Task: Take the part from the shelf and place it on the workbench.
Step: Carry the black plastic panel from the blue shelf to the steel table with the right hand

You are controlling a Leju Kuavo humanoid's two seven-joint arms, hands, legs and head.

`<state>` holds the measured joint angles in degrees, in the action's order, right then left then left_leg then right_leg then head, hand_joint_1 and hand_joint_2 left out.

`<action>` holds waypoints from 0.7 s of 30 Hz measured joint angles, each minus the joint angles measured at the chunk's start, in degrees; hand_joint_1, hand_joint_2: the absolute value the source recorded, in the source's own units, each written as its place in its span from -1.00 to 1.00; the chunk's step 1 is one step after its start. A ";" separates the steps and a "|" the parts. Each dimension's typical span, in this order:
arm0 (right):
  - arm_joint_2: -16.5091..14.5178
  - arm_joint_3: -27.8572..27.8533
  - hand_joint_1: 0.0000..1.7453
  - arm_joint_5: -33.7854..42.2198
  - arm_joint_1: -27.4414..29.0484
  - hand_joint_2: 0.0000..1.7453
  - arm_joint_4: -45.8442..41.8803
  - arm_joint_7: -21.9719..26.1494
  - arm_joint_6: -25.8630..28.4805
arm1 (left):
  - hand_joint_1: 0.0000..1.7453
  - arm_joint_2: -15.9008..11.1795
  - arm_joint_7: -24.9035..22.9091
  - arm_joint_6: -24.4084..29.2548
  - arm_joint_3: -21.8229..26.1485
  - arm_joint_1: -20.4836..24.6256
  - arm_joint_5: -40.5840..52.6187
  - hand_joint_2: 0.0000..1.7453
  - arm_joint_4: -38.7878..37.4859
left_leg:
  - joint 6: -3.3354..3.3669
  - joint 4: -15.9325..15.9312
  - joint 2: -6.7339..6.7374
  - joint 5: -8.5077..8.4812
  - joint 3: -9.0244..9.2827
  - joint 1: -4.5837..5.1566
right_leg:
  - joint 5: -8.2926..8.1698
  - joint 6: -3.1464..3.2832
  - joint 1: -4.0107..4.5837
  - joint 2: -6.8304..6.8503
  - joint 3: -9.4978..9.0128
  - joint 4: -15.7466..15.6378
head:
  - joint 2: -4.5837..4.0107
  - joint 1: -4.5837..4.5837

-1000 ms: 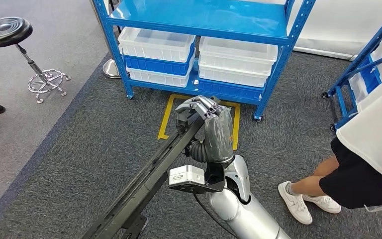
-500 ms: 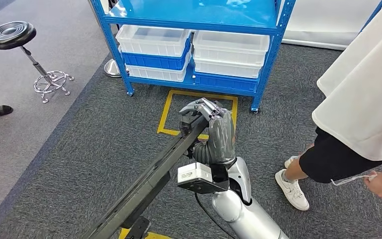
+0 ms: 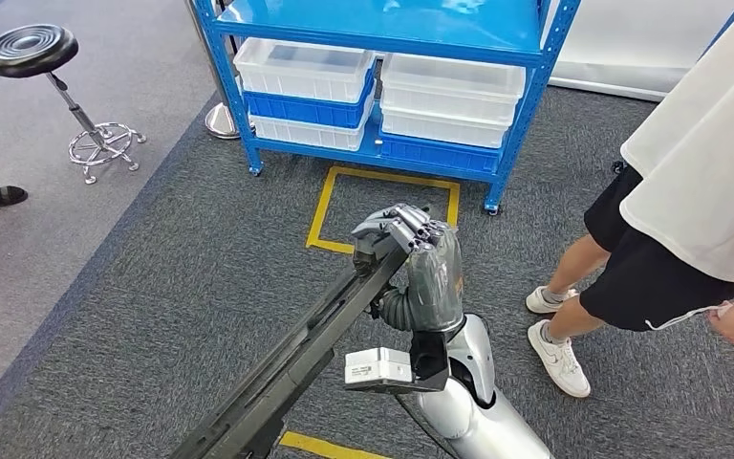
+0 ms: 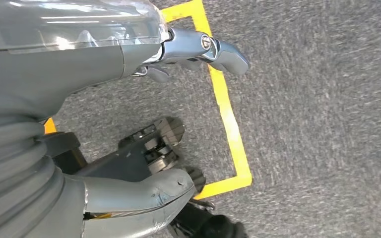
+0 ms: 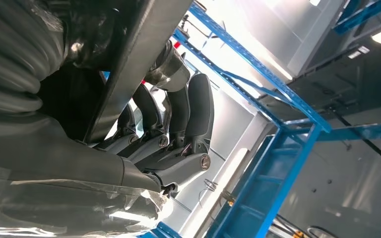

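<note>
The part (image 3: 306, 349) is a long black metal rail that runs from the bottom left of the head view up toward the middle. My right hand (image 3: 419, 253) grips its far end, fingers wrapped over the top. In the right wrist view the dark fingers (image 5: 178, 124) curl around the rail (image 5: 129, 64) from below. My left hand (image 4: 129, 74) hangs over the carpet with its fingers (image 4: 213, 47) and thumb (image 4: 144, 193) apart and nothing between them. The blue shelf (image 3: 382, 33) stands ahead of me.
White and blue bins (image 3: 382, 96) fill the shelf's lower level. A yellow taped square (image 3: 387, 210) marks the grey carpet before it. A person (image 3: 688, 191) in a white top and black shorts stands close on my right. A black stool (image 3: 33, 57) stands far left.
The whole view has shifted, so the camera has moved a little. The person has stepped in closer on the right. My right hand still holds the rail.
</note>
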<state>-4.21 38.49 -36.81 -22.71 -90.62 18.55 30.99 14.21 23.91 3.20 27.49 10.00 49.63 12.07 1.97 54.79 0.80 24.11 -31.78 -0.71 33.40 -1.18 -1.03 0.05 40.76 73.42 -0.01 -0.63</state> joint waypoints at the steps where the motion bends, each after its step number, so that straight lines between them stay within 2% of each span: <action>1: 0.19 0.00 1.00 -0.12 0.34 1.00 -0.22 0.15 0.03 | -1.00 0.01 0.00 0.06 -0.05 -0.07 0.02 1.00 0.00 | -0.16 0.49 -0.01 0.06 -0.37 -0.10 | -1.10 -0.24 -0.21 0.03 -0.75 -1.14 | 0.00 0.00; 3: 0.46 0.00 1.00 -0.20 0.65 1.00 -0.71 0.34 0.08 | -1.00 0.03 0.00 0.07 -0.13 -0.09 0.06 1.00 0.00 | -0.81 1.88 -0.05 0.47 -1.20 -0.34 | -4.23 -0.64 -0.61 0.07 -4.49 -7.92 | -0.01 0.00; 5: 0.67 -0.01 1.00 -0.26 0.84 1.00 -1.14 0.45 0.12 | -1.00 0.04 0.01 0.12 -0.26 -0.01 0.08 1.00 0.00 | -1.68 3.42 -0.10 0.98 -2.14 -0.33 | -5.56 -0.17 -0.55 -0.16 -6.67 -12.48 | -0.01 -0.05; 8: 0.88 -0.02 1.00 -0.38 1.24 1.00 -1.58 0.75 0.23 | -1.00 0.04 -0.02 0.28 -0.59 0.00 0.19 1.00 0.00 | -2.60 3.96 -0.13 1.02 -2.67 -0.44 | -5.73 1.24 -0.16 -0.47 -6.40 -12.81 | 0.01 -0.08; 10: 0.89 -0.02 1.00 -0.31 1.40 1.00 -1.90 1.08 0.44 | -1.00 0.04 -0.05 0.39 -0.74 -0.02 0.34 1.00 0.00 | -3.08 5.50 -0.19 2.36 -3.34 -0.61 | -6.14 1.99 -0.30 -0.56 -6.35 -13.12 | 0.01 -0.08; 11: 0.89 -0.02 1.00 -0.21 1.52 1.00 -2.09 1.25 0.61 | -1.00 0.04 -0.05 0.46 -0.78 -0.02 0.43 1.00 0.00 | -3.28 7.80 -0.24 3.97 -4.29 -0.65 | -6.34 2.30 -0.39 -0.62 -6.30 -13.26 | 0.01 -0.09; 13: 0.89 -0.02 1.00 0.01 1.95 1.00 -2.38 1.55 0.93 | -1.00 0.02 -0.03 0.57 -0.80 -0.10 0.57 1.00 0.00 | -3.57 14.78 -0.27 7.87 -7.11 -0.65 | -6.55 2.62 -0.31 -0.84 -6.02 -13.26 | 0.00 -0.10; 14: 0.90 -0.02 1.00 0.11 2.27 1.00 -2.46 1.65 1.03 | -1.00 -0.01 -0.02 0.61 -0.80 -0.19 0.60 1.00 0.00 | -3.63 18.07 -0.28 9.22 -8.43 -0.65 | -6.63 2.67 -0.25 -1.07 -5.84 -13.21 | 0.00 -0.09; 15: 0.92 -0.03 1.00 0.21 2.59 1.00 -2.50 1.75 1.09 | -1.00 -0.03 0.00 0.65 -0.80 -0.30 0.60 1.00 0.00 | -3.61 19.85 -0.29 9.65 -9.01 -0.65 | -6.70 2.67 -0.22 -1.40 -5.68 -13.15 | 0.00 -0.10; 16: 0.95 -0.03 1.00 0.32 2.89 1.00 -2.57 1.86 1.13 | -1.00 -0.04 0.02 0.71 -0.80 -0.41 0.60 1.00 0.00 | -3.50 19.67 -0.34 9.08 -8.63 -0.64 | -6.78 2.61 -0.20 -1.82 -5.57 -13.10 | 0.00 -0.09; 17: 0.99 -0.04 1.00 0.44 3.11 1.00 -2.68 1.99 1.16 | -1.00 -0.05 0.03 0.75 -0.80 -0.51 0.60 1.00 0.00 | -3.29 17.26 -0.52 7.60 -7.16 -0.64 | -6.87 2.51 -0.20 -2.32 -5.51 -13.06 | 0.00 -0.09; 18: 1.02 -0.05 1.00 0.55 3.26 1.00 -2.85 2.15 1.20 | -1.00 -0.06 0.06 0.81 -0.80 -0.56 0.59 1.00 0.00 | -2.97 13.34 -1.17 5.70 -4.95 -0.64 | -6.96 2.37 -0.23 -2.83 -5.49 -13.05 | 0.01 -0.09; 20: 1.04 -0.06 1.00 0.69 3.44 1.00 -3.23 2.43 1.25 | -1.00 -0.17 0.13 0.94 -0.80 -0.60 0.58 1.00 0.00 | -2.29 6.12 -3.70 3.51 -1.11 -0.57 | -7.28 1.87 -0.37 -3.74 -5.33 -13.11 | 0.01 -0.10; 21: 1.04 -0.07 1.00 0.72 3.53 1.00 -3.38 2.53 1.27 | -1.00 -0.23 0.16 0.99 -0.80 -0.62 0.57 1.00 0.00 | -2.05 4.22 -4.64 3.22 -0.16 -0.45 | -7.51 1.51 -0.53 -4.17 -5.17 -13.21 | 0.01 -0.10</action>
<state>-3.16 38.42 -36.09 -19.18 -94.00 21.08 32.26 13.97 24.08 4.19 26.69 9.38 50.21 12.07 -0.07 59.01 -3.84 27.33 -31.95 -1.15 25.90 0.33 -1.55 -4.12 35.58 60.21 0.00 -0.73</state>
